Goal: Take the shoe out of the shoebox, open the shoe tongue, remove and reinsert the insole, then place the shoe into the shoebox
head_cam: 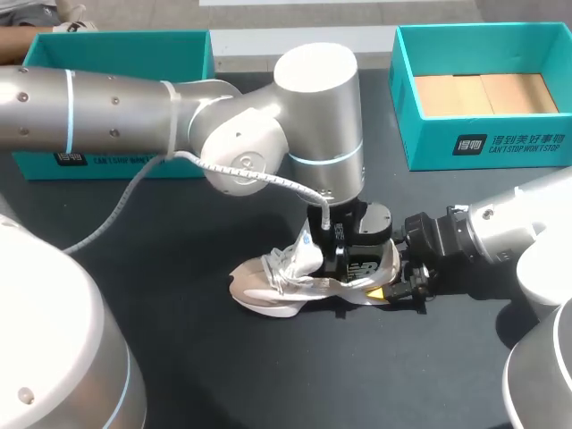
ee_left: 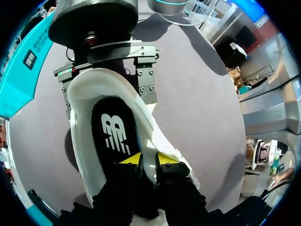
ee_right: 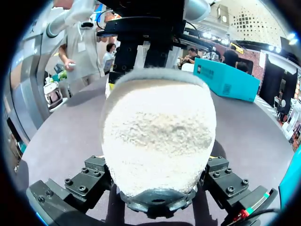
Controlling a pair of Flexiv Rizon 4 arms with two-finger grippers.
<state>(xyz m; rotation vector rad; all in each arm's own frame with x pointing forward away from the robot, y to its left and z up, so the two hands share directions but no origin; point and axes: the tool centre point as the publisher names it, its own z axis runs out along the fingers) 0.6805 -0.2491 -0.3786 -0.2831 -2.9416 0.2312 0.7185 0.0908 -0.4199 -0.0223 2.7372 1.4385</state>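
The white shoe [head_cam: 277, 281] lies on the dark table, toe to the left. My right gripper [head_cam: 402, 281] is shut on its heel, one finger on each side; in the right wrist view the shoe's white textured heel end [ee_right: 157, 136] fills the space ahead of that gripper [ee_right: 157, 181]. My left gripper [head_cam: 350, 268] hangs over the shoe's opening. In the left wrist view its yellow tips [ee_left: 149, 160] stand a little apart between the side walls, next to the black insole [ee_left: 115, 134] lying inside. The right gripper [ee_left: 106, 77] shows at the heel.
An open teal shoebox [head_cam: 487, 147] with brown cardboard in it stands at the back right. A second teal box [head_cam: 107, 165] stands at the back left, partly behind my left arm. Bare dark table lies in front of the shoe.
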